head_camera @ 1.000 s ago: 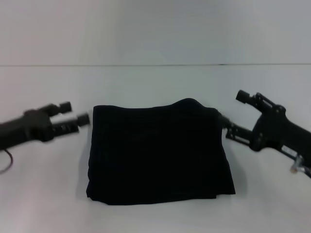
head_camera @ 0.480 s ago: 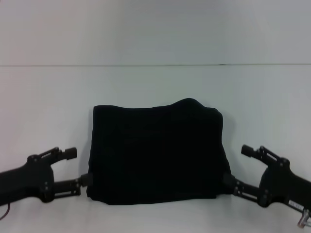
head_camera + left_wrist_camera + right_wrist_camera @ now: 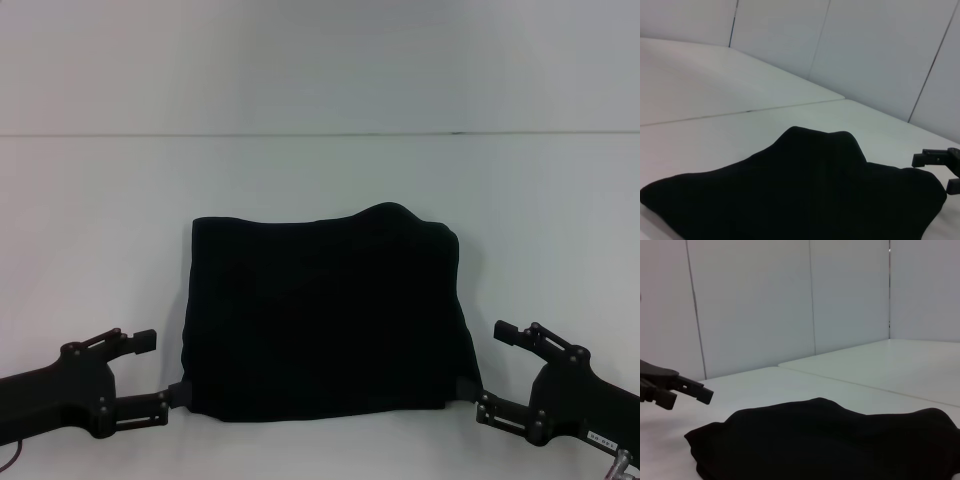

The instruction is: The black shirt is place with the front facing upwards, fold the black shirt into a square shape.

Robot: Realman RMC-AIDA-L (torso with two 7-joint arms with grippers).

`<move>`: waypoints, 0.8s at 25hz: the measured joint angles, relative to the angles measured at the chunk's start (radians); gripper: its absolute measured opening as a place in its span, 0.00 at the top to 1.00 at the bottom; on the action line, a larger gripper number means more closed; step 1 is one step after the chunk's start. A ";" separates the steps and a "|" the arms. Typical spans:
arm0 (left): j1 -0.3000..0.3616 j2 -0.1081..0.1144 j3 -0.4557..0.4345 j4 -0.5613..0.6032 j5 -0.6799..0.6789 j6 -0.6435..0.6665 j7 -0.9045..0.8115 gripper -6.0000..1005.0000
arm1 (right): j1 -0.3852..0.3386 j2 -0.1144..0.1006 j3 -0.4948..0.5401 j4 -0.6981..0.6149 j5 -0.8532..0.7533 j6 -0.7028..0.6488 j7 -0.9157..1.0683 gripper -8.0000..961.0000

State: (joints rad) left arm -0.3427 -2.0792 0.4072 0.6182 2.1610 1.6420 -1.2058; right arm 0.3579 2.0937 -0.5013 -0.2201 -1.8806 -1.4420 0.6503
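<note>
Black shirt lies folded into a near-square block at lower centre of the head view, on the white table. You see the left gripper at lower left, jaws spread, lower finger touching the shirt's near-left corner. The right gripper at lower right, jaws spread, meets the near-right corner.

Shirt on table — grippers seemingly flanking near corners.
</note>
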 joint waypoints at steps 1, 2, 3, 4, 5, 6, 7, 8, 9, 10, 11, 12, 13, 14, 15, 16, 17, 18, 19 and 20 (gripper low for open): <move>0.000 0.000 0.000 0.000 -0.001 0.000 0.001 0.05 | 0.000 0.000 0.000 0.000 0.000 0.000 0.000 0.05; 0.000 0.000 0.000 0.001 -0.001 -0.001 0.002 0.05 | 0.000 0.000 -0.001 0.000 0.000 0.000 0.000 0.05; -0.001 -0.001 0.000 0.002 0.000 -0.001 0.003 0.05 | 0.001 0.000 -0.001 0.000 0.000 0.000 0.000 0.05; -0.002 -0.001 0.001 0.002 0.002 -0.002 0.003 0.05 | 0.001 0.000 -0.001 0.000 0.000 0.000 0.000 0.05; -0.002 -0.001 0.001 0.003 0.002 -0.003 0.003 0.05 | 0.001 0.000 -0.002 0.000 0.000 0.000 0.000 0.05; -0.002 -0.001 0.000 0.003 0.002 -0.003 0.003 0.05 | 0.001 0.000 -0.002 0.001 0.000 0.000 0.000 0.05; -0.003 -0.002 -0.001 0.003 0.000 -0.003 0.003 0.05 | 0.001 0.000 -0.002 0.001 0.000 0.000 0.000 0.05; -0.003 -0.002 -0.002 0.002 -0.002 -0.003 0.003 0.05 | 0.001 0.000 -0.002 0.001 0.000 0.000 0.000 0.05; -0.003 -0.002 -0.002 0.002 -0.003 -0.004 0.004 0.05 | 0.001 0.000 -0.002 0.001 0.000 -0.001 0.000 0.05; -0.003 -0.002 -0.003 0.001 -0.004 -0.004 0.004 0.05 | 0.001 0.000 -0.002 0.001 0.000 -0.002 0.000 0.05; -0.003 -0.002 -0.003 0.001 -0.004 -0.004 0.004 0.05 | 0.001 0.000 -0.002 0.001 0.000 -0.003 0.000 0.05; -0.004 -0.002 -0.003 0.001 -0.005 -0.004 0.004 0.05 | 0.001 0.000 -0.001 0.001 0.000 -0.005 0.000 0.05; -0.005 -0.001 -0.004 0.001 -0.005 -0.004 0.004 0.05 | 0.001 0.000 -0.001 0.001 0.000 -0.006 0.000 0.05; -0.005 -0.001 -0.004 0.001 -0.005 -0.004 0.004 0.05 | 0.002 0.000 -0.001 0.001 0.000 -0.006 0.000 0.05; -0.006 -0.001 -0.004 0.001 -0.005 -0.003 0.004 0.05 | 0.002 0.000 -0.001 0.001 0.000 -0.008 0.000 0.05; -0.007 -0.001 -0.004 0.000 -0.005 -0.003 0.003 0.05 | 0.003 0.000 0.000 0.001 0.000 -0.009 0.000 0.05; -0.007 0.000 -0.004 0.000 -0.005 -0.003 0.002 0.05 | 0.003 0.000 0.000 0.001 0.000 -0.010 0.000 0.05; -0.008 0.001 -0.004 0.000 -0.005 -0.001 0.001 0.05 | 0.003 0.000 0.001 0.001 0.000 -0.010 0.000 0.05; -0.008 0.001 -0.004 0.000 -0.006 0.000 0.001 0.05 | 0.003 0.000 0.001 0.001 0.000 -0.010 0.000 0.05; -0.008 0.001 -0.004 0.000 -0.006 0.000 0.001 0.05 | 0.003 0.000 0.001 0.001 0.000 -0.010 0.000 0.05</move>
